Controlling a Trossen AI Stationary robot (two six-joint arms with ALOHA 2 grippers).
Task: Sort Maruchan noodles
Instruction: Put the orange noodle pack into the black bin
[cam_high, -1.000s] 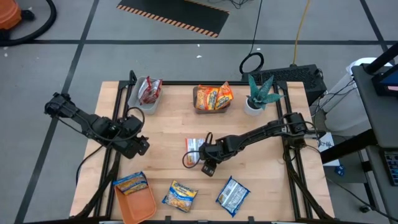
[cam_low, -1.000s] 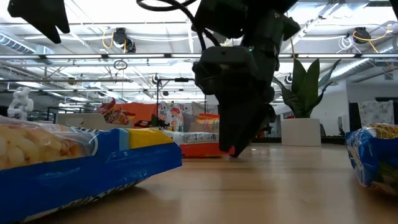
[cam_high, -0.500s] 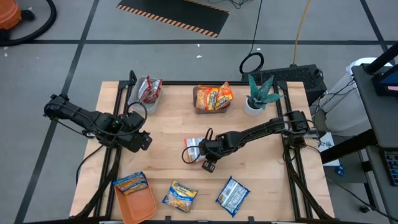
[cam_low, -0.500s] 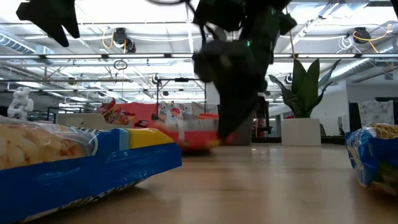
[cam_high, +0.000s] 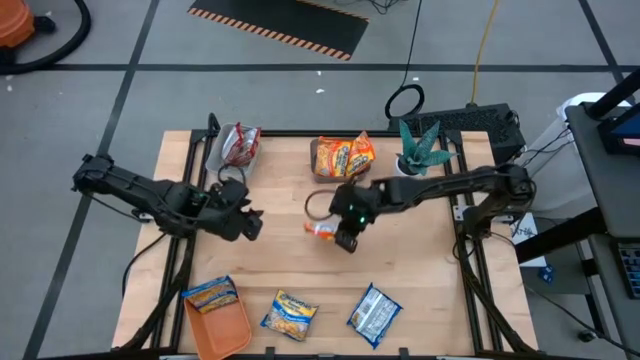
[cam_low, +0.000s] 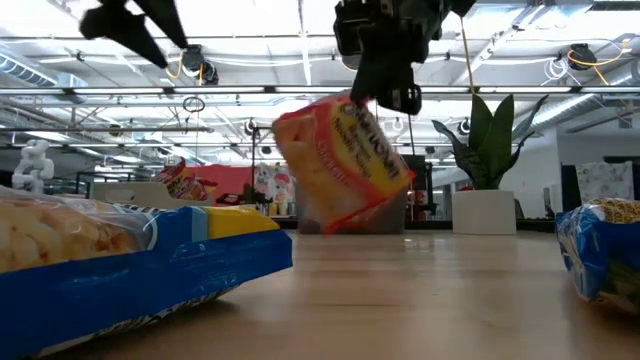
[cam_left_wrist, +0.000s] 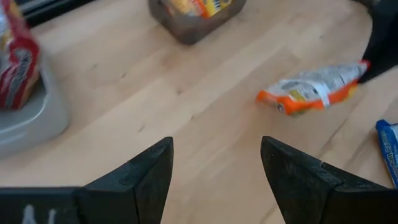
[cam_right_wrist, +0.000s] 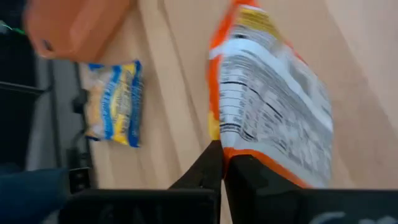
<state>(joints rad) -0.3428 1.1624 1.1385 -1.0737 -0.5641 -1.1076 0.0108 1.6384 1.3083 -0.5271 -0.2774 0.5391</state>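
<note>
Dangling above wooden table (cam_high: 280, 260): orange packet (cam_low: 340, 165), right pincer (cam_high: 345, 238) clamped; left pincer (cam_high: 250, 222) apart.

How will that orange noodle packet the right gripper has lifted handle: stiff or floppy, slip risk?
Probably semi-stiff: the orange packet hangs tilted from the right gripper in the low view and keeps its slab shape. Likely light, since a pinch at one edge holds it clear of the table. Its crinkly plastic looks slick, so it may swing or slip.
</note>
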